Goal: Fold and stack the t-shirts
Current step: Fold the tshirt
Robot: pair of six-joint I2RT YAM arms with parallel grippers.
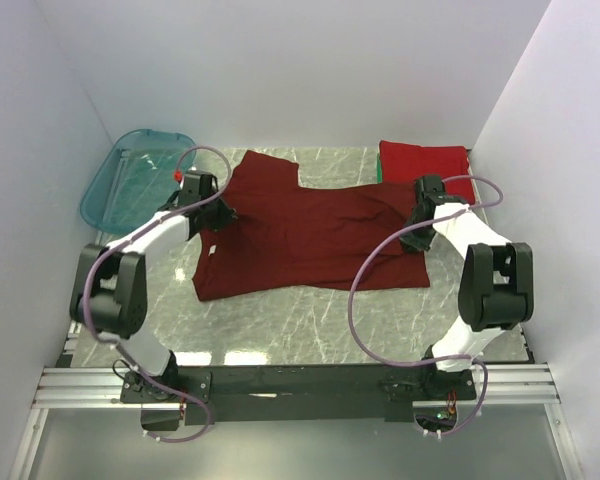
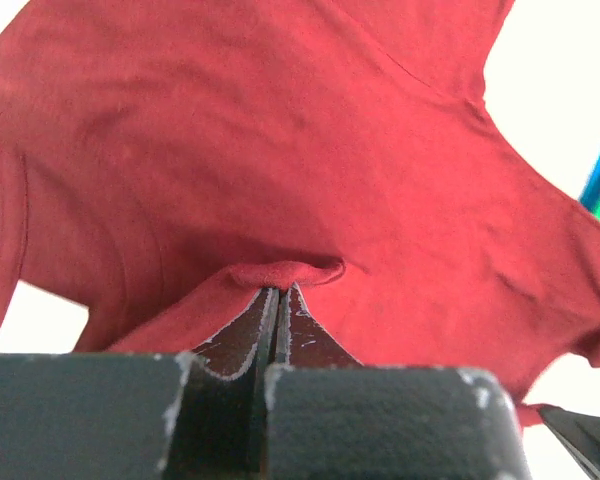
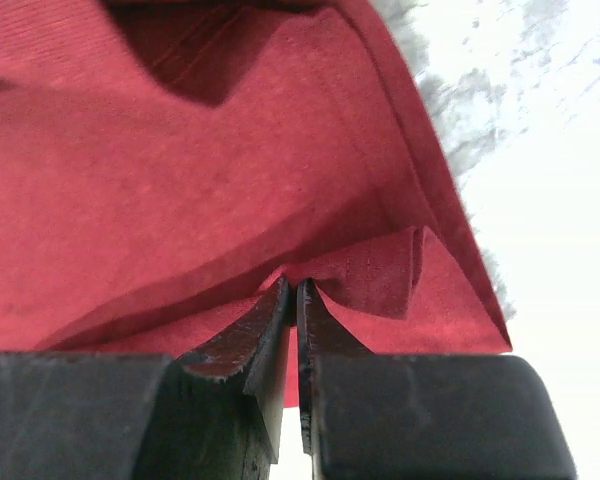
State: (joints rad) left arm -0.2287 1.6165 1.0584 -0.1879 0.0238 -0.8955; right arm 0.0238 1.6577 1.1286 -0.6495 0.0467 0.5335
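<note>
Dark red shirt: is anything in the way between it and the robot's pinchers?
No, nothing visible. The left gripper and the right gripper are each shut on a pinch of the maroon t-shirt, one at each side edge, with nothing between them and the cloth.

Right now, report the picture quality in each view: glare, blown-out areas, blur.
Top external: even light, sharp, pale glare patches on the table toward its near edge. Left wrist: maroon t-shirt crisp, background washed out to white, left gripper with its near housing soft. Right wrist: table at right overexposed, veining fading out; right gripper with its housing dark and blurred.
</note>
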